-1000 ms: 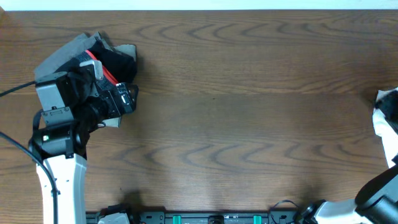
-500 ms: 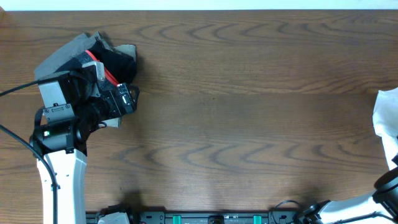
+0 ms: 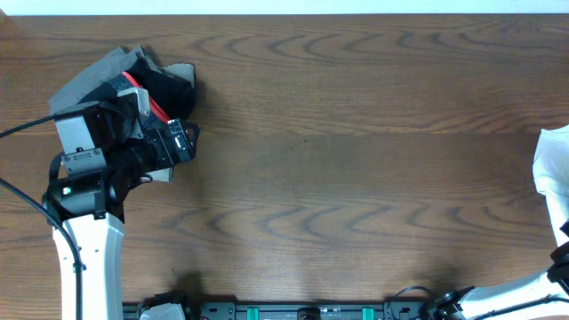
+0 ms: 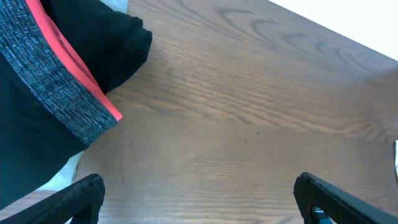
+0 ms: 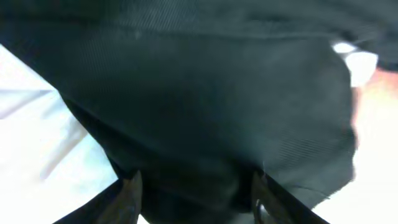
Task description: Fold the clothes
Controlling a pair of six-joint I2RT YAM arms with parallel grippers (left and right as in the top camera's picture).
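A heap of clothes lies at the table's far left: a grey piece, a tan piece and a black piece with a red band. My left gripper hovers just in front of the heap. In the left wrist view it is open over bare wood, with the red-banded black piece at its left. My right gripper is past the picture's right edge. In the right wrist view its fingers stand apart with black fabric between them and white cloth beside it.
A white garment lies on the table at the picture's right edge. The right arm shows only at the bottom right corner. The brown wooden table spans the view, with a mounting rail along the front edge.
The right arm has drawn back toward the bottom right corner, and the dark shape beside the white garment has left view. The left arm shifted slightly, then stayed still.
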